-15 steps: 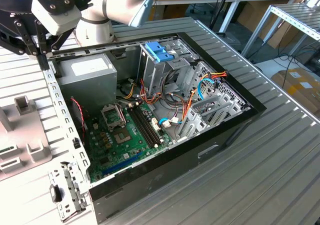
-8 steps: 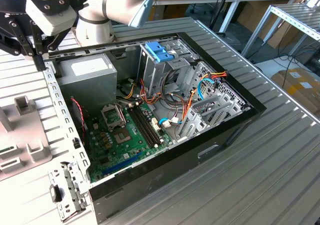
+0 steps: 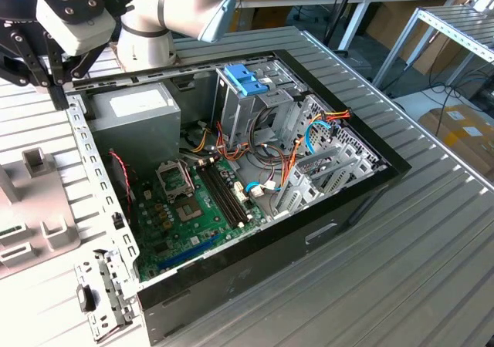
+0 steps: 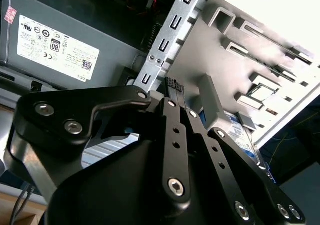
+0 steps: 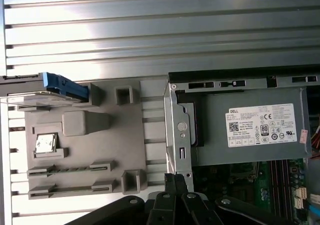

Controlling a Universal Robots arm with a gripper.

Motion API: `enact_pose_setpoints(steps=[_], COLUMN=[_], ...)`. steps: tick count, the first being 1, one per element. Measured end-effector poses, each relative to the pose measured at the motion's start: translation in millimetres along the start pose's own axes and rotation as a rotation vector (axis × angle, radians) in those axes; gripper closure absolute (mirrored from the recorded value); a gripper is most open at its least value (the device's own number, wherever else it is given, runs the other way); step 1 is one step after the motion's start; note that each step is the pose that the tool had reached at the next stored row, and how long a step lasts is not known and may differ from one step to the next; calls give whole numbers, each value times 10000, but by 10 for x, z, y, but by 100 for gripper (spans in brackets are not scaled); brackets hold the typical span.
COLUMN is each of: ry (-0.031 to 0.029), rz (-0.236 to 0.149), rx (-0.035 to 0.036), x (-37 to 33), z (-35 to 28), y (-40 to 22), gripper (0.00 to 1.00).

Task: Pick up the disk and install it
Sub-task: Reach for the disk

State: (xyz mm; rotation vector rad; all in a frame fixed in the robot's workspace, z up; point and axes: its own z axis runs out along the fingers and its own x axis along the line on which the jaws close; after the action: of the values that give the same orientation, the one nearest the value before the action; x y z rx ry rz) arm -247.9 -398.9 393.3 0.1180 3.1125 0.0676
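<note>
The disk [image 5: 62, 87] lies at one end of a grey fixture plate [image 5: 150, 135], a flat drive with a bright blue rail along its side. In the first wrist view my gripper [image 5: 175, 179] hangs over the open computer case's metal rear edge [image 5: 175, 130]. That puts it between the plate and the power supply [image 5: 250, 130], well apart from the disk. Its black fingers [image 4: 172, 92] are pressed together with nothing between them. In the exterior view the gripper [image 3: 59, 99] is at the upper left, above the case's corner.
The open computer case [image 3: 340, 208] lies on a ribbed metal table [image 3: 432, 270], showing a motherboard [image 3: 193, 208], cables and a tall grey drive cage topped by a lighter blue bracket [image 3: 245, 77]. A small silver chip [image 5: 45, 144] rests on the fixture plate. A loose metal bracket [image 3: 100, 289] lies by the case's near corner.
</note>
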Motion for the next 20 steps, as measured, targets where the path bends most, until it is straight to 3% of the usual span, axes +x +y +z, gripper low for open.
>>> enact_pose_setpoints(steps=[20], ry=[-1], rz=[0], rx=[-1], x=[67], z=[-2], y=[-5], gripper=[89])
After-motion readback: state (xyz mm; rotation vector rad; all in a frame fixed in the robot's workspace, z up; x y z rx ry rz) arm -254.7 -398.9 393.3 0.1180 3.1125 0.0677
